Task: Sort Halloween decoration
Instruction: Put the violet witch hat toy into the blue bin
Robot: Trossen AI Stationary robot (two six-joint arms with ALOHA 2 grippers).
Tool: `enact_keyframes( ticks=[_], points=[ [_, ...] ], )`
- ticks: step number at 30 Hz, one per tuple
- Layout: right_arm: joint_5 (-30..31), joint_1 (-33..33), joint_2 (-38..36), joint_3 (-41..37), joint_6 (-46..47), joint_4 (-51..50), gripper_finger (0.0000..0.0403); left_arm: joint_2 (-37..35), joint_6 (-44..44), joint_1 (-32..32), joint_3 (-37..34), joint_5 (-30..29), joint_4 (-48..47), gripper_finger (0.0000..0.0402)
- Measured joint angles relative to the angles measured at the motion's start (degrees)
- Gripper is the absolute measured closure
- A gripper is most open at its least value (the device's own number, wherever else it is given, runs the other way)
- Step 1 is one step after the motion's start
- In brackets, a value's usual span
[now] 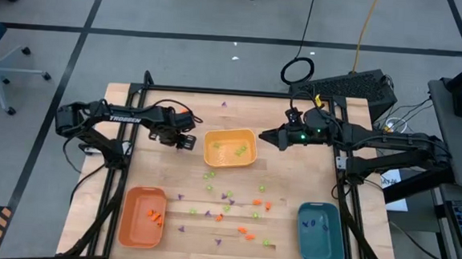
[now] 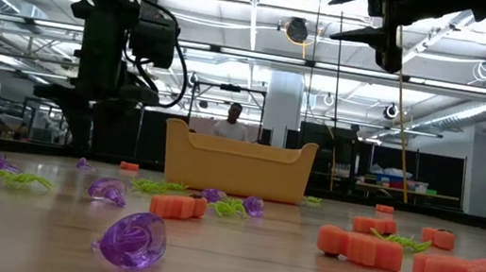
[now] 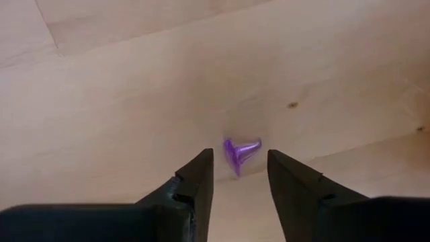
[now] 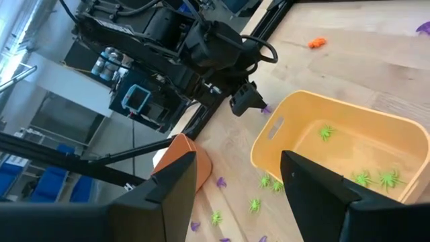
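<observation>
One purple piece (image 3: 240,153) lay between the left gripper's (image 3: 240,176) narrowly parted, empty fingers, just left of the yellow tray (image 1: 210,155). A sound grip needed both tips low and centred. Remaining decoration (image 1: 228,210) lay mid-table; open wood led toward the teal tray (image 1: 321,246). Right gripper (image 1: 266,135), half open, hovered empty above.
</observation>
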Motion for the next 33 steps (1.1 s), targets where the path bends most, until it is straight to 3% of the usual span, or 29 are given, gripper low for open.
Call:
enact_keyframes(
  ticks=[15, 22, 28, 33],
  points=[
    [-0.2, 0.0, 0.0, 0.0, 0.0, 0.0, 0.0202, -0.2, -5.1, -3.8, 0.0, -0.6, 0.0, 0.027],
    [-0.2, 0.0, 0.0, 0.0, 0.5, -0.1, 0.0202, -7.2, -10.2, -6.7, 0.0, -1.6, -3.2, 0.027],
    [-0.2, 0.0, 0.0, 0.0, 0.0, -0.1, 0.0202, -14.8, -8.5, -2.9, -0.4, -7.0, -8.8, 0.027],
    [-0.2, 0.0, 0.0, 0.0, -1.3, -0.1, 0.0202, -16.0, -6.5, 2.3, -7.3, 0.4, 1.0, 0.027]
  ],
)
